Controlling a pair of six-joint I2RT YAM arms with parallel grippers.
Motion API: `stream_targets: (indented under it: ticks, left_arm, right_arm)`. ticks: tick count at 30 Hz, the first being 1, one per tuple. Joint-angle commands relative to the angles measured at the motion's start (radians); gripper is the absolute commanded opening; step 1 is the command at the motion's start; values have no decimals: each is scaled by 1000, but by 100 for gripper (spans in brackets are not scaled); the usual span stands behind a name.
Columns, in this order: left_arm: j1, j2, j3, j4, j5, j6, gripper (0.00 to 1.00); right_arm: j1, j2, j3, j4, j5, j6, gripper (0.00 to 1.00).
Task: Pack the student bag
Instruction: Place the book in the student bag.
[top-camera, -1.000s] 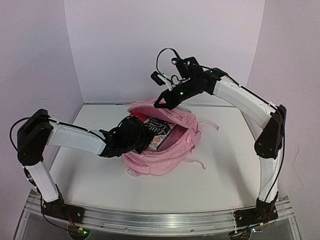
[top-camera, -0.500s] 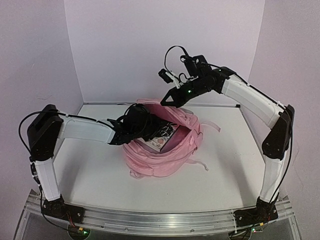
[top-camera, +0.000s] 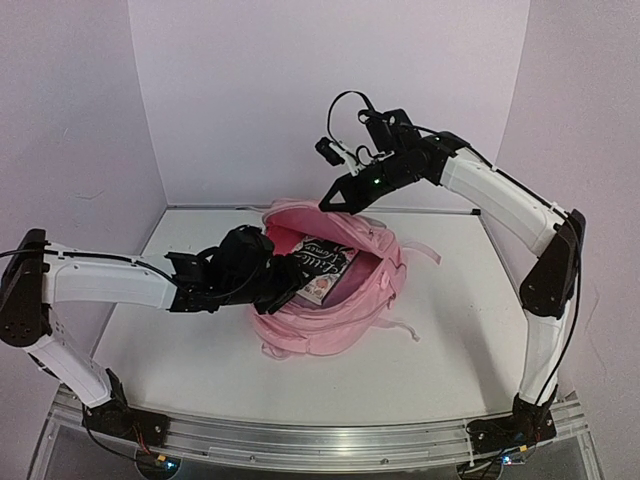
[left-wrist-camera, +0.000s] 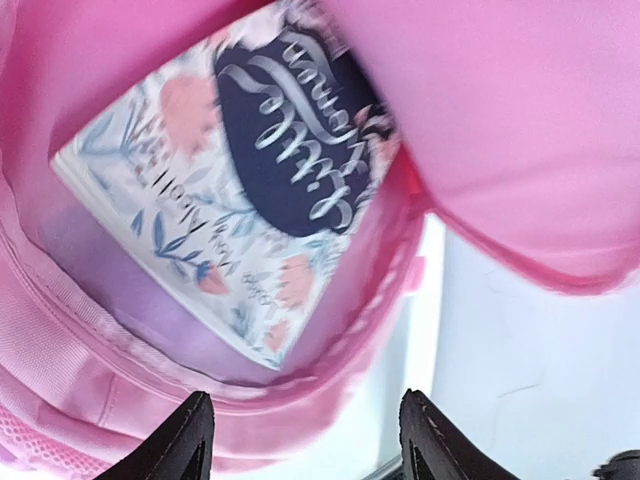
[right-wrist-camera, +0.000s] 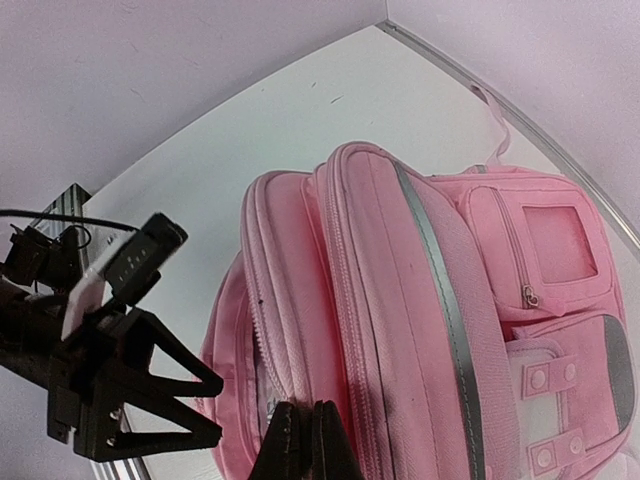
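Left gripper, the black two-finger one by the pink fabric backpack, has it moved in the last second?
Yes. The left gripper has shifted a little and opened wider, still at the pink fabric backpack's opening.

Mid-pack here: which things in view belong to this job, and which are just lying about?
Part of the job:
- student bag
- floral book, lying inside it
- left tool, open at the bag's mouth
- right tool, shut on the bag's raised flap

Just there:
- white table
- metal rail along the near edge
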Motion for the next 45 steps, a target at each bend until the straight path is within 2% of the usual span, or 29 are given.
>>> stream_targets:
  ticks: [1, 5, 11, 14, 17, 19, 21, 24, 26, 31, 34, 37, 40, 42, 43, 45]
  left_arm:
    - [3, 75, 28, 25, -20, -18, 63]
    - [21, 140, 71, 43, -36, -8, 58]
    - [69, 217, 133, 180, -33, 73, 30]
    - [77, 301, 267, 214, 20, 163, 21]
    - [80, 402, 390, 234, 74, 216, 15]
    - [82, 434, 423, 271, 70, 217, 15]
    - [86, 432, 412, 291, 58, 203, 22]
    - [85, 385, 383, 244, 82, 231, 46]
    - [78, 335, 366, 157, 116, 274, 57]
    - [51, 155, 289, -72, 190, 369, 70]
    - [51, 27, 176, -77, 235, 360, 80]
    - [54, -69, 100, -83, 204, 349, 88]
    - [72, -111, 111, -150, 164, 378, 94]
    - [108, -98, 150, -224, 185, 402, 96]
    - [130, -87, 160, -242, 209, 414, 97]
    - [175, -60, 171, -255, 281, 430, 98]
  right_arm:
    - [6, -55, 93, 127, -94, 23, 0]
    - [6, -76, 73, 127, -113, 23, 0]
    - [6, -113, 29, 126, -157, 38, 0]
    - [13, -132, -6, 124, -175, 43, 0]
    - [21, -145, -33, 124, -201, 59, 0]
    - [25, -153, -51, 123, -210, 72, 0]
    - [22, -164, -80, 118, -200, 75, 0]
    - [-15, -179, -138, 113, -195, 82, 0]
    - [-68, -170, -153, 100, -200, 90, 0]
    - [-205, -166, -147, 22, -182, -7, 0]
    - [-258, -175, -130, -83, -181, -115, 0]
    - [-287, -218, -158, -202, -164, -280, 0]
    - [-288, -259, -218, -324, -148, -476, 0]
    - [-288, -277, -281, -374, -120, -562, 0]
    - [-287, -277, -304, -407, -115, -604, 6]
    - [-285, -261, -319, -477, -116, -667, 28]
